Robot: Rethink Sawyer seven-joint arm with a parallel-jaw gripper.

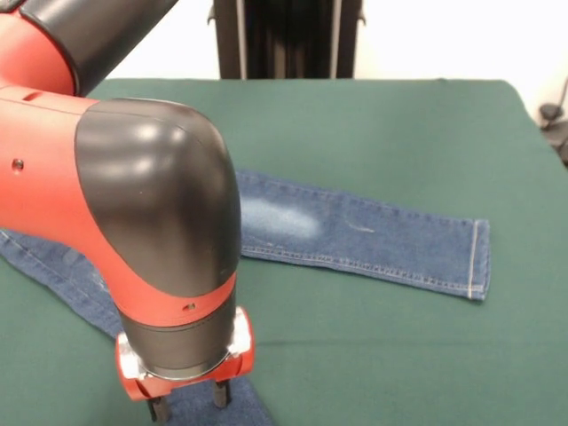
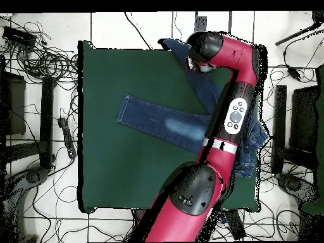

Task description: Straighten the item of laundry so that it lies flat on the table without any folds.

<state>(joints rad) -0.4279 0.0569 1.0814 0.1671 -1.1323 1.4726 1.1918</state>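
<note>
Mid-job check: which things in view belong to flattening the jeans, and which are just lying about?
Part of the job:
- jeans, one leg spread flat, the other running under the arm
- table
- gripper, low over the jeans at the table's edge

Just lying about:
- cables on the floor
- black stand behind the table

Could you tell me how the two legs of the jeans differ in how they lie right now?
One leg lies flat and straight, with its hemmed cuff in view. The other leg angles away under the arm, with the end effector over its end, mostly hidden. Both are blue denim on the green table.
</note>
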